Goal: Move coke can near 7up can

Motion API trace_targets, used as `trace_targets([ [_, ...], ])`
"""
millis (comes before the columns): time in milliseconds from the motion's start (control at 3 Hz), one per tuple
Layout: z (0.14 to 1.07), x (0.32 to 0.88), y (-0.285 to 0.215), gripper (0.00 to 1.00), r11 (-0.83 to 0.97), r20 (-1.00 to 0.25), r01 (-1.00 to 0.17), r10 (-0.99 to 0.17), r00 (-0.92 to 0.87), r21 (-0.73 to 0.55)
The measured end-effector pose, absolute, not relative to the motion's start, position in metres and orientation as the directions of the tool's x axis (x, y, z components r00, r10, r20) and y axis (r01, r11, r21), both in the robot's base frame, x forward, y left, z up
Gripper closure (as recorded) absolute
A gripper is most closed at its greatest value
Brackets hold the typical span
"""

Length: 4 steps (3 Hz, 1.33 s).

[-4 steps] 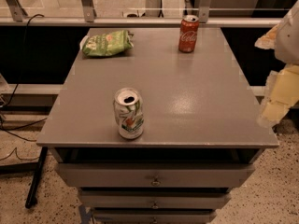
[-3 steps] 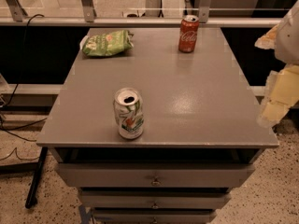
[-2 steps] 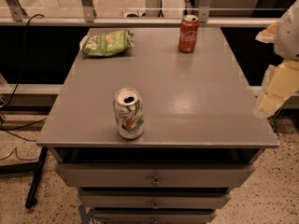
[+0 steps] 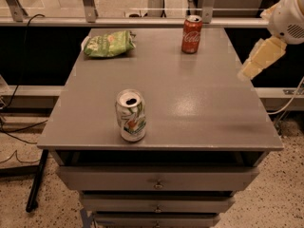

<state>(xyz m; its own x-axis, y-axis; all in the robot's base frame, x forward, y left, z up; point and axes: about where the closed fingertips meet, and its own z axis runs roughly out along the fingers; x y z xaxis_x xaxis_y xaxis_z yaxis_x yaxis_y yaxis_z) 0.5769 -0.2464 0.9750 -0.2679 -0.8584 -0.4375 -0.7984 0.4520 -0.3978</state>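
The red coke can (image 4: 191, 34) stands upright at the far edge of the grey table (image 4: 199, 103), right of centre. The 7up can (image 4: 130, 116), white with green and red markings and an open top, stands upright near the front edge, left of centre. The two cans are far apart. My gripper (image 4: 254, 63) hangs in the air at the table's right edge, right of the coke can and a little nearer to the front, touching nothing. The white arm (image 4: 289, 18) rises from it to the upper right.
A green chip bag (image 4: 109, 43) lies at the far left of the table. Drawers (image 4: 156, 179) sit under the tabletop. A metal rail (image 4: 142, 20) runs behind the table. Cables (image 4: 14, 127) lie on the floor at the left.
My gripper has moved back and left, from beside the table's right front toward its right edge. The cans and the bag have not moved.
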Motion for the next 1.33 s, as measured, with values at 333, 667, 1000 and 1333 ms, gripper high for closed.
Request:
trace_targets([
  [333,0.972,0.637,-0.245,0.0,0.508,-0.54,-0.761,-0.804,-0.25,-0.404],
  [667,0.962,0.692,-0.243,0.0,0.57,-0.638,-0.732,-0.73,-0.244,-0.372],
  [1000,0.942,0.736,-0.236,0.0,0.621,-0.718,-0.723,-0.648,-0.255,-0.303],
  [1333,0.919,0.771,-0.228,0.0,0.664,-0.793,-0.719,-0.543,-0.275,-0.205],
])
